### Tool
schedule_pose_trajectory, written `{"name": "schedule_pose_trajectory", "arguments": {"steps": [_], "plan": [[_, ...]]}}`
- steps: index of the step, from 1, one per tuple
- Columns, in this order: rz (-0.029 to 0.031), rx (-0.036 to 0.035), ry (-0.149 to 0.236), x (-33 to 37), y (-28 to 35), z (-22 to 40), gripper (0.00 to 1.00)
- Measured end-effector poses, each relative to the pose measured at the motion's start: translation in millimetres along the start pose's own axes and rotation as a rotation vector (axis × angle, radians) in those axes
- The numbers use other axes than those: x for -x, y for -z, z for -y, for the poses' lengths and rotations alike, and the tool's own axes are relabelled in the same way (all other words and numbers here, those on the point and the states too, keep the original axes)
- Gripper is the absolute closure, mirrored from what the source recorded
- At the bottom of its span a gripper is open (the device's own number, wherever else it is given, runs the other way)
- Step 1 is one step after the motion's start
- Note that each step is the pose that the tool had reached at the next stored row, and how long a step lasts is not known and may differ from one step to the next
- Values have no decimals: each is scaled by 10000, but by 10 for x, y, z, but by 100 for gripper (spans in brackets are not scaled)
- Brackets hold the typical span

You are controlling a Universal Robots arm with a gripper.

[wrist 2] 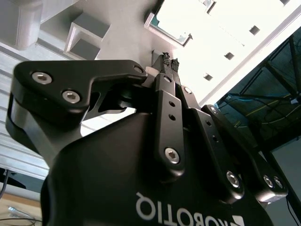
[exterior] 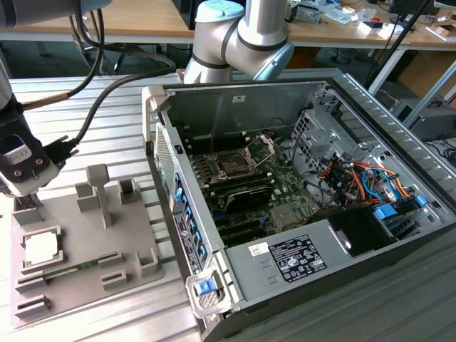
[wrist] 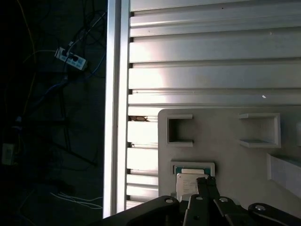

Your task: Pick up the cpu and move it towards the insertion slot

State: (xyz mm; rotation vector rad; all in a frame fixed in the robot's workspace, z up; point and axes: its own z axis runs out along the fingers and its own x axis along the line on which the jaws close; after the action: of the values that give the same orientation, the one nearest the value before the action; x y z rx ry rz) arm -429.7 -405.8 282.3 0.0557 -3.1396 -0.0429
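Black metal, your jaws: pinched narrow, fingertips [wrist 2: 165, 60] almost touching with nothing I can see between them, hanging just over one edge of the small flat square cpu with the silvery-white top [wrist: 186, 186]. You've got that chip lying flat in its walled pocket on the grey plastic tray [exterior: 121, 246], at the exterior view's left. The tray sits on the ribbed aluminium worktop [exterior: 107, 121]. Well apart from it, towards the exterior view's right, the open grey metal computer case [exterior: 235, 107] lies on its side. Inside, on the green board, sits the square dark insertion slot with its silver frame [exterior: 234, 165], bracket tilted up.
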Motion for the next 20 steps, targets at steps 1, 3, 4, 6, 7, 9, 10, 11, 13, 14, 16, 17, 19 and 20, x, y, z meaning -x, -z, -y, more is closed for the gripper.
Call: {"name": "schedule_pose_trajectory", "arguments": {"steps": [1,3,4,6,7,9,10,11,13,14,16,17,19,20], "plan": [[-1,0,0,0,-3,0,89],[0,0,0,0,-9,0,89],[-1,0,0,0,-11,0,89],[0,0,0,0,-15,0,89],[0,0,0,0,-17,0,89],[-1,0,0,0,-21,0,89],[-1,-1,0,0,-24,1,89],[-1,-1,0,0,-26,1,89],[0,0,0,0,-30,1,89],[-1,0,0,0,-32,1,89],[-1,0,0,0,-37,1,89],[0,1,0,0,-40,1,89],[-1,0,0,0,-43,1,89],[-1,-1,0,0,-44,1,89]]}}
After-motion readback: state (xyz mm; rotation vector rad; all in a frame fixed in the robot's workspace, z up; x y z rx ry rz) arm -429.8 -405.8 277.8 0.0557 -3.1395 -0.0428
